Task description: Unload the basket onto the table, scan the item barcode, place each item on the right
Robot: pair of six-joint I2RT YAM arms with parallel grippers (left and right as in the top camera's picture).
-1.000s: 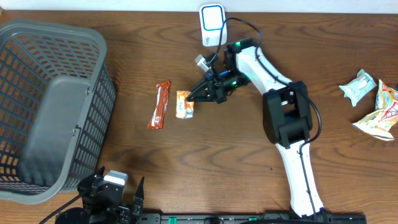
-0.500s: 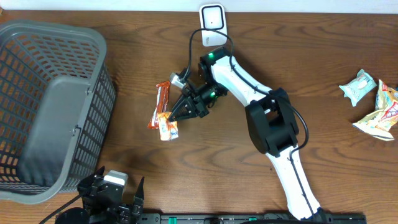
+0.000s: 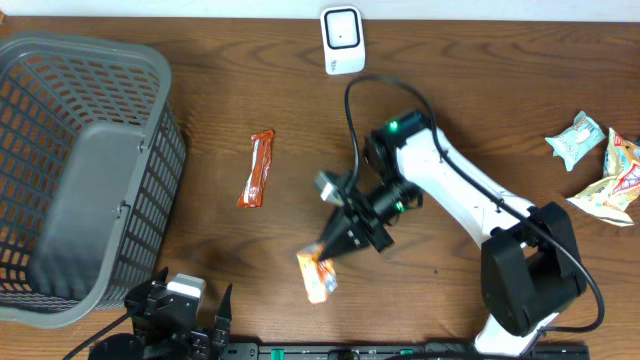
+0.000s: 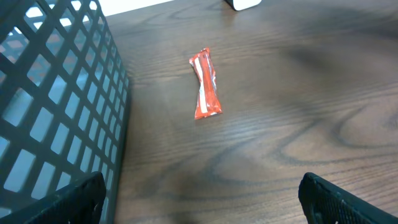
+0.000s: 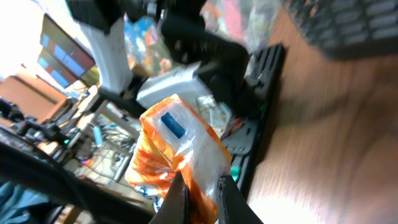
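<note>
Two grippers inspected. Right gripper [image 3: 327, 252] is closed on one end of the orange snack packet [image 3: 317, 275], pinching it by the seam so that, in my judgement, its printed faces hang free for reading. The packet is held near the front edge of the table [image 3: 200, 250], well apart from the white scanner [image 3: 342, 27] at the far edge, so I judge no scan possible from here. Right wrist view is skewed: a blue patch shows on the packet, possibly the label, but the barcode is not confirmed. Left gripper [image 3: 190, 318] rests parked, jaws wide, holding nothing. Red bar [image 3: 258, 168] lies beside the basket [image 3: 160, 150], untouched.
</note>
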